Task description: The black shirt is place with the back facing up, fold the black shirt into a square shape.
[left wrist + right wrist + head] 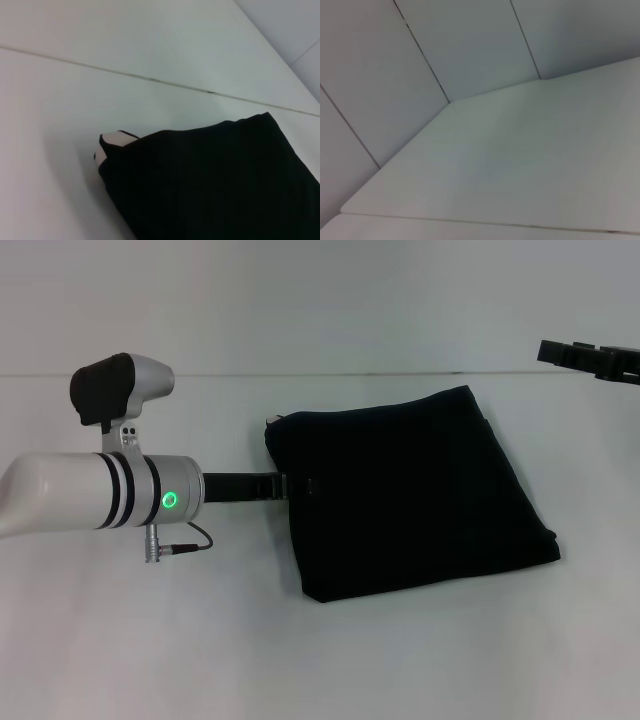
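The black shirt (405, 495) lies folded into a rough square on the white table, right of centre in the head view. A small pale label (271, 420) pokes out at its far left corner. My left gripper (296, 483) reaches in from the left and meets the shirt's left edge, black against black. The left wrist view shows the shirt (215, 180) and the label (111, 143) up close, without that gripper. My right gripper (590, 358) hangs at the far right, beyond the shirt and apart from it.
The white table (150, 640) runs to a back edge against a pale wall (320, 300). A thin cable (190, 540) loops under my left wrist. The right wrist view shows only the tabletop (530, 160) and wall panels (460, 45).
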